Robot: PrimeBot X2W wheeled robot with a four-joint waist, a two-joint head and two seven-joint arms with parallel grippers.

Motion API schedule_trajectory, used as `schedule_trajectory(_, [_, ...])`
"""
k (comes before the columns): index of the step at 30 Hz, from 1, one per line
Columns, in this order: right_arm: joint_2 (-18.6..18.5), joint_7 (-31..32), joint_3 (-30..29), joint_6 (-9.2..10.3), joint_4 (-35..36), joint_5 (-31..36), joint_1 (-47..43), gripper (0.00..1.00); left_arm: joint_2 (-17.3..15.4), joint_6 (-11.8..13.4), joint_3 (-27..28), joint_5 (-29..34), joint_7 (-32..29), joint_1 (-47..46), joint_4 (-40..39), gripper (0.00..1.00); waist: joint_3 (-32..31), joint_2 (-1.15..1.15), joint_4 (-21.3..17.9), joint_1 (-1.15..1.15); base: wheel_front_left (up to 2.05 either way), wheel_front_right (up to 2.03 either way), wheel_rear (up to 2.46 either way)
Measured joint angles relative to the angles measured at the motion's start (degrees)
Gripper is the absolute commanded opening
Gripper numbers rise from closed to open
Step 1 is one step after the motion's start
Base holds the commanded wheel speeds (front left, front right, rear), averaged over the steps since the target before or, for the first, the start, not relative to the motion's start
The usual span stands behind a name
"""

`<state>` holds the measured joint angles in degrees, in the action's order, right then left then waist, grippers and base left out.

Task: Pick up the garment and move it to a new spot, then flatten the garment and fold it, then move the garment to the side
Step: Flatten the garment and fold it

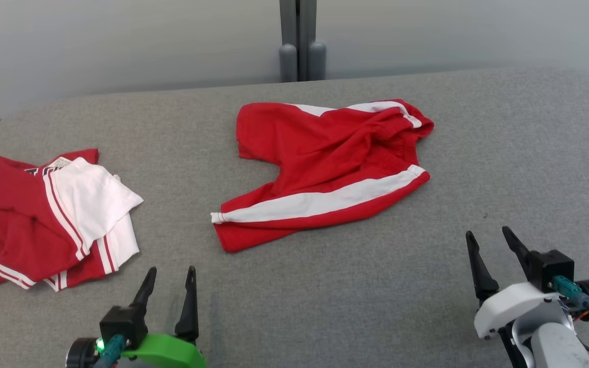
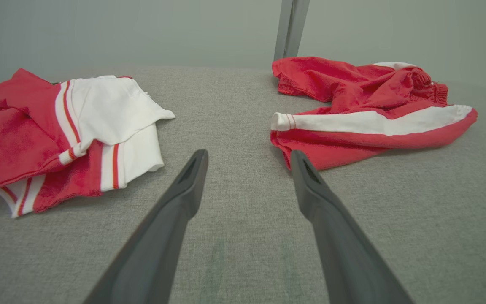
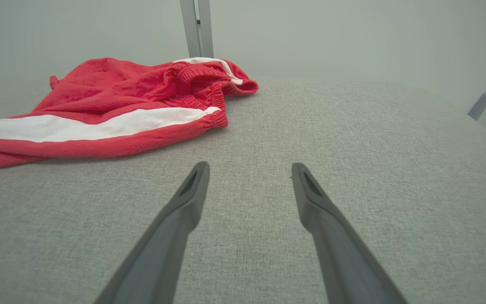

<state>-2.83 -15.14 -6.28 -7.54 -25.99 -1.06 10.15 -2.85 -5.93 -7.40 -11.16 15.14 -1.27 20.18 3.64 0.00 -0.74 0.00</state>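
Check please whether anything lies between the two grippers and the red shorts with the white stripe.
Nothing visible does. Bare grey table lies between the open left gripper and the red shorts, and likewise before the open right gripper. The red and white garment lies off to the left, apart from both paths.

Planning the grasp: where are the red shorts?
In the head view, the red shorts lie crumpled midway across the grey table, right of the red-and-white garment.
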Motion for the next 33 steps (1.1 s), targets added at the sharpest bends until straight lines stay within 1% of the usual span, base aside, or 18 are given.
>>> schedule_trajectory(6, [0.00,0.00,1.70,0.00,1.58,-0.53,3.02,1.00,0.01,-0.76,-1.67,-0.71,0.00,-6.59,0.76,1.00,3.36,0.00,-0.13,0.00,0.00,0.00,0.00])
schedule_trajectory(14, [0.00,0.00,3.49,0.00,3.01,-1.29,6.17,1.00,-0.01,-1.37,-3.97,-2.54,0.00,-14.14,4.57,1.00,8.99,0.00,-0.79,0.00,0.00,0.00,0.00])
schedule_trajectory(18, [0.00,0.00,4.01,0.00,3.23,-1.52,7.19,1.00,-0.46,-1.41,-5.98,-3.75,0.00,-15.88,6.26,1.00,11.37,0.00,-1.47,0.00,0.00,0.00,0.00])
schedule_trajectory(21, [0.02,0.00,4.20,0.00,3.36,-1.54,7.48,1.00,-1.55,-1.42,-6.41,-5.32,0.00,-16.42,7.11,1.00,12.68,0.00,-2.06,0.00,0.00,0.00,0.00])
schedule_trajectory(29, [0.00,0.00,4.03,0.00,3.67,-1.51,8.05,1.00,-3.07,-1.42,-8.20,-7.39,0.00,-17.59,7.78,1.00,14.35,0.00,-2.95,0.00,0.00,0.00,0.00])
schedule_trajectory(31, [0.00,0.00,4.01,0.00,3.66,-1.48,8.11,1.00,-3.19,-1.42,-8.13,-7.60,0.00,-17.90,7.62,0.71,14.35,0.00,-2.88,0.00,0.00,0.00,0.00])
schedule_trajectory(32, [0.00,0.01,4.02,0.00,3.66,-1.48,8.12,1.00,-3.20,-1.42,-8.15,-7.72,0.00,-17.94,7.48,0.38,14.37,0.00,-2.86,0.00,0.00,0.00,0.00])
schedule_trajectory(33, [0.01,0.00,4.08,0.00,3.63,-1.48,8.15,1.00,-3.20,-1.42,-8.25,-7.75,0.00,-17.94,7.37,0.26,14.36,0.00,-2.82,0.00,0.00,0.00,0.00])
